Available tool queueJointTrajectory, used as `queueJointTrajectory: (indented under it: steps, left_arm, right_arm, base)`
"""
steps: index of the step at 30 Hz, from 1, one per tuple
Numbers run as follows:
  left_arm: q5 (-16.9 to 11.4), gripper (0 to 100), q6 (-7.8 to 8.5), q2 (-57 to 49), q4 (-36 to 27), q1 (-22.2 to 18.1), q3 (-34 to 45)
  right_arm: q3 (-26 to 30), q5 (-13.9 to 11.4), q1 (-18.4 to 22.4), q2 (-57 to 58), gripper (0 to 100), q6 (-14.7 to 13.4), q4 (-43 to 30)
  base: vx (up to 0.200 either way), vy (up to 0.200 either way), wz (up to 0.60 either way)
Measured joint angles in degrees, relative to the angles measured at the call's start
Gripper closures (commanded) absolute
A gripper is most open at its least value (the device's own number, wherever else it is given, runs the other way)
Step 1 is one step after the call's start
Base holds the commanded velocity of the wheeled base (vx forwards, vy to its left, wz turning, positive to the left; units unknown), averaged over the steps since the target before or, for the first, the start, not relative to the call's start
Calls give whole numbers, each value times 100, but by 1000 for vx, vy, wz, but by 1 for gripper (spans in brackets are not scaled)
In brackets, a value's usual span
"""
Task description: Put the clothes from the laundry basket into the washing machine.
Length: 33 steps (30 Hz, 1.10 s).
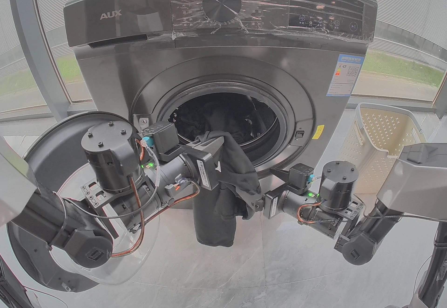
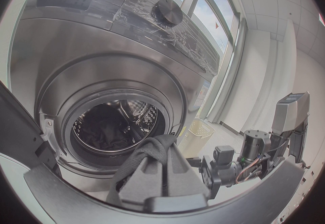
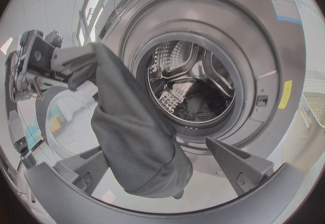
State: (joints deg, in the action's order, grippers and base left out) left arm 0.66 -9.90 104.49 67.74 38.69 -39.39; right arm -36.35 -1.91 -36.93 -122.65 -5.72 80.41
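Note:
A dark grey garment (image 1: 228, 183) hangs in front of the washing machine's open drum (image 1: 233, 113). My left gripper (image 1: 216, 143) is shut on its top edge, just below the drum's rim; the cloth drapes over its fingertips (image 2: 159, 167). The garment's (image 3: 135, 126) lower part hangs between the spread fingers of my open right gripper (image 1: 255, 204), which is level with the lower bulk of the cloth. Dark clothes (image 3: 199, 102) lie inside the drum. The cream laundry basket (image 1: 382, 136) stands on the floor right of the machine.
The machine's round door (image 1: 51, 150) is swung open to the left, behind my left arm. Grey floor tiles (image 1: 279, 267) lie bare in front of the machine. Windows and a wall sit behind.

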Motion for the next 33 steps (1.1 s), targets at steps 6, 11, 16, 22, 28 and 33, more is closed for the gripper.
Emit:
queueJointTrajectory:
  steps: [6, 11, 16, 22, 28, 33]
  left_arm:
    - [0, 100, 2, -13, -2, 9, 63]
    - [-4, 100, 5, -21, 5, 15, 87]
    - [-12, 100, 2, -21, 7, 15, 83]
    - [-23, 100, -6, -22, 18, 22, 69]
    - [-26, 100, -9, -24, 22, 22, 67]
    - [-33, 100, -9, -29, 33, 24, 83]
  right_arm:
    - [59, 6, 219, 256, 0, 0, -44]
    - [61, 11, 333, 319, 0, 0, -55]
    - [61, 11, 335, 305, 0, 0, -46]
    - [39, -9, 280, 132, 0, 6, 24]
    - [-72, -18, 201, -102, 0, 13, 41]
    - [-245, -13, 171, -243, 0, 6, 44]
  base:
    - [0, 0, 0]
    - [0, 0, 0]
    - [0, 0, 0]
    - [0, 0, 0]
    - [0, 0, 0]
    - [0, 0, 0]
